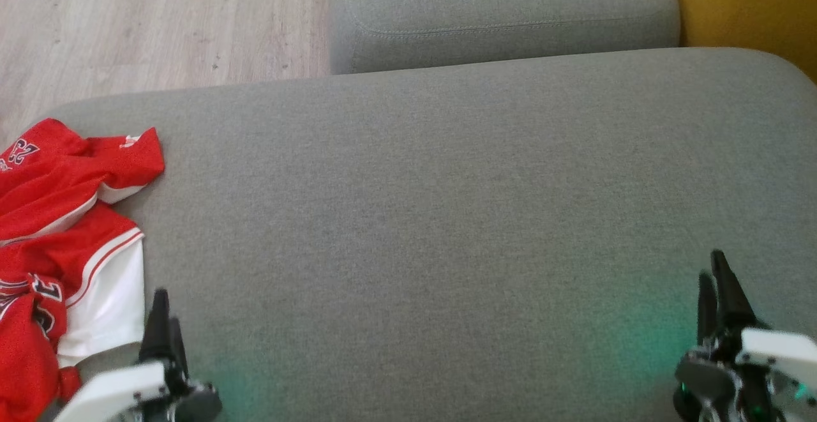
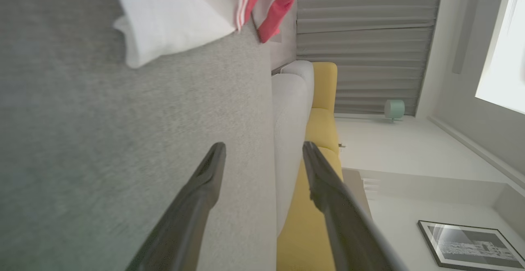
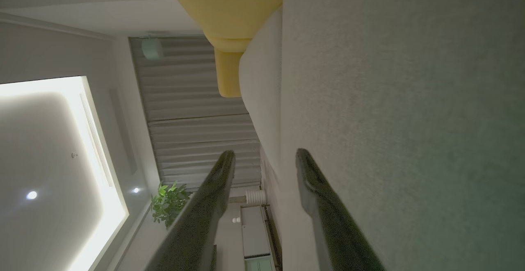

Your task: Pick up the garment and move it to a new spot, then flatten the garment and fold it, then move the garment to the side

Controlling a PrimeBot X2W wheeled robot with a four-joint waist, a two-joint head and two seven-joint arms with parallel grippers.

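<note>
The garment (image 1: 57, 218) is a red and white jersey with numbers on it, lying crumpled at the left edge of the big grey cushion (image 1: 434, 205). My left gripper (image 1: 163, 307) hovers just right of its white part, fingers apart and empty. The left wrist view has the garment (image 2: 184, 12) ahead of the open left gripper (image 2: 262, 146), a stretch of bare cushion between them. My right gripper (image 1: 715, 269) stands at the lower right, far from the jersey. In the right wrist view, the right gripper (image 3: 264, 154) is open with nothing between its fingers.
A second grey cushion (image 1: 504, 13) lies behind the big one. A yellow cushion (image 1: 753, 7) sits at the top right. Wooden floor (image 1: 147, 20) runs past the cushion's far left edge.
</note>
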